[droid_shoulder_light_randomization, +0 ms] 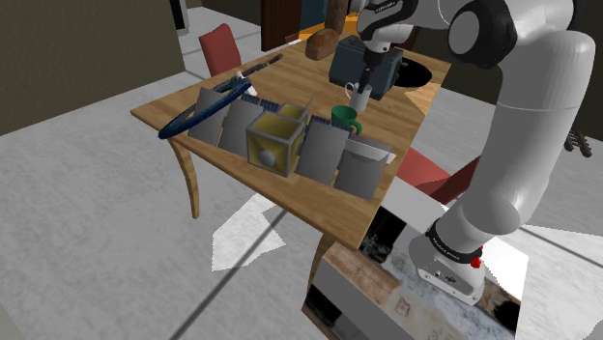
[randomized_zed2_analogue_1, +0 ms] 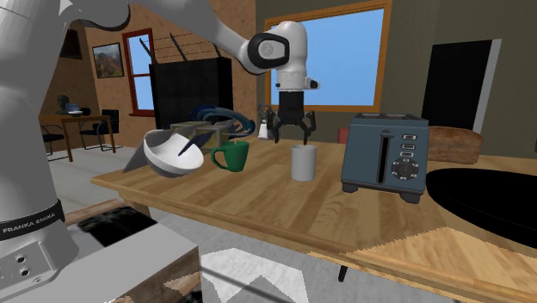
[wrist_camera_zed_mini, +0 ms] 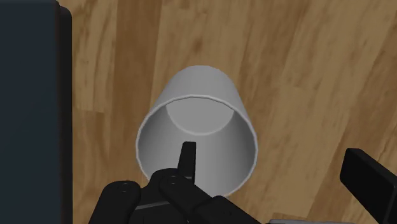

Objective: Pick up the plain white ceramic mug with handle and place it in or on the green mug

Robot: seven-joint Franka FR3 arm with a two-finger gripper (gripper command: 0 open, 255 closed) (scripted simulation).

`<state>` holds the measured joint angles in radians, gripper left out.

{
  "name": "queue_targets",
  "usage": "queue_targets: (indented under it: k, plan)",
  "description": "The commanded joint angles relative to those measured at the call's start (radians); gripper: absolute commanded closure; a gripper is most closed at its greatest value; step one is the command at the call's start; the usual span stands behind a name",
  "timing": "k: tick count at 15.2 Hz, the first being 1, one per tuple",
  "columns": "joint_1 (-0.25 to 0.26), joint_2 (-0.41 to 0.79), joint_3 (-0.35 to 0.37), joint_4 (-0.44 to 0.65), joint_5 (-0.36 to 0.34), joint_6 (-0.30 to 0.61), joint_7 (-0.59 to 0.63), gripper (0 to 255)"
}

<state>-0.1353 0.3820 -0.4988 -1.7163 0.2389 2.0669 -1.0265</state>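
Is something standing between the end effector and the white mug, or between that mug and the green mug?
Nothing visible does. The open end effector hangs right above the white mug. Between that mug and the green mug lies bare table. The toaster stands on the white mug's other side, off the path.

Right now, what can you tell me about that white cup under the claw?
The white mug is a plain greyish-white cylinder, upright and empty, standing on the wooden table between the green mug and the dark blue toaster, touching neither. A small handle loop shows in the shoulder view. The open gripper hovers just above its rim, not gripping it.
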Motion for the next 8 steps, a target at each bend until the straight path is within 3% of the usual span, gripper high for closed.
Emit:
queue_targets:
  k: [1,8]
  plan:
    - [-0.013,0.031,0.006,0.017,0.016,0.011,-0.017,0]
    - [-0.019,0.065,0.017,-0.011,0.037,0.069,-0.030,0]
